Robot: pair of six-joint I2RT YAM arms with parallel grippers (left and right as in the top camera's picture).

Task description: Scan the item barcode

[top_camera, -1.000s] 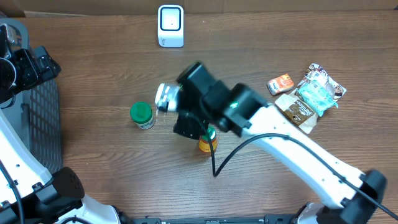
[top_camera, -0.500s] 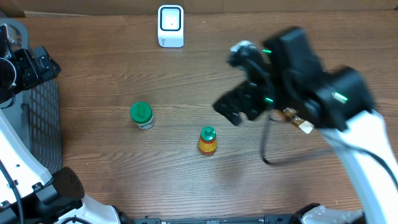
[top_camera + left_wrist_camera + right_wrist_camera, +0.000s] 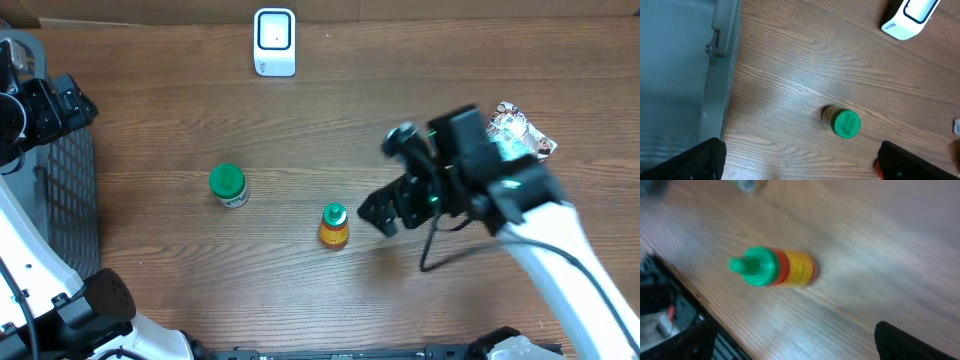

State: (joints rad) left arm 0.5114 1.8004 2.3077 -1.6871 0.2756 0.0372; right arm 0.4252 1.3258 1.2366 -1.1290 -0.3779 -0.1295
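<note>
The bottle (image 3: 334, 226) stands upright, well short of the far scanner (image 3: 274, 42), so it wants carrying there. The right gripper (image 3: 790, 330) gapes empty beside it; the left gripper (image 3: 800, 165), equally wide, holds nothing.

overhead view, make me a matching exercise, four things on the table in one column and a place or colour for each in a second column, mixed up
Things:
1. scanner
2. jar
3. bottle
4. snack packets

Descriptions:
a. partly hidden behind the right arm
b. white, at the far edge of the table
c. yellow body with a pointed green cap
d. flat green lid, left of the other container

Pairs: 1-b, 2-d, 3-c, 4-a
</note>
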